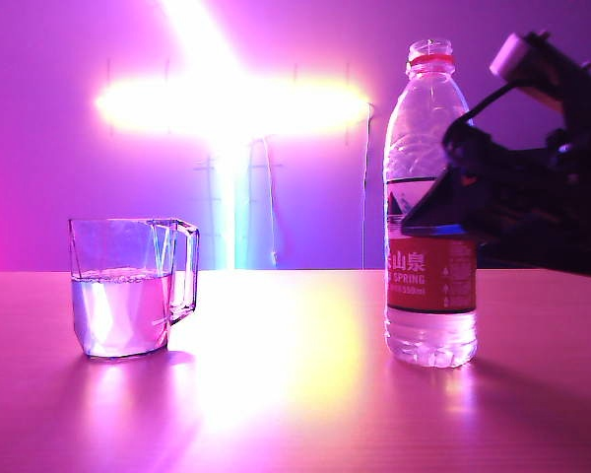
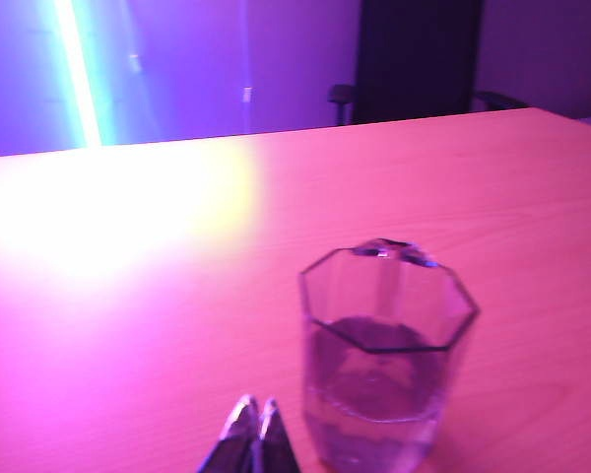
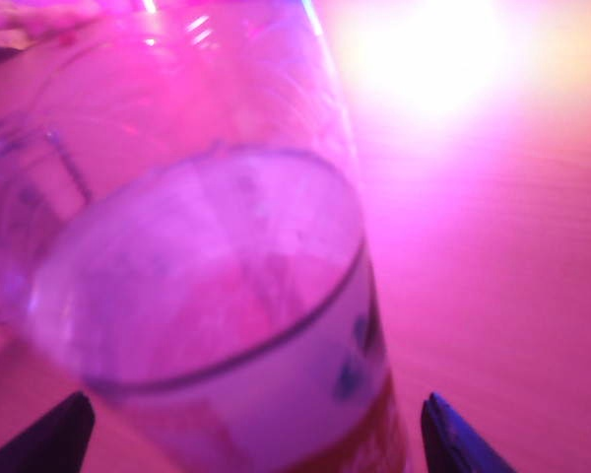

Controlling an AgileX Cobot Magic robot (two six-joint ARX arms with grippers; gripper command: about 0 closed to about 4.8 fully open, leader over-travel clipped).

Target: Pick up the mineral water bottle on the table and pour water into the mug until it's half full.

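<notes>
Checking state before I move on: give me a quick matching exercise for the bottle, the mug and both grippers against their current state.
Things:
1. mineral water bottle
2. mug
3. left gripper
4. right gripper

States:
A. shut, near the mug, holding nothing
B. upright on the table, uncapped
C. open, fingertips on either side of the bottle
D. roughly half full of water

Pairs: 1-B, 2-D, 3-A, 4-C
</notes>
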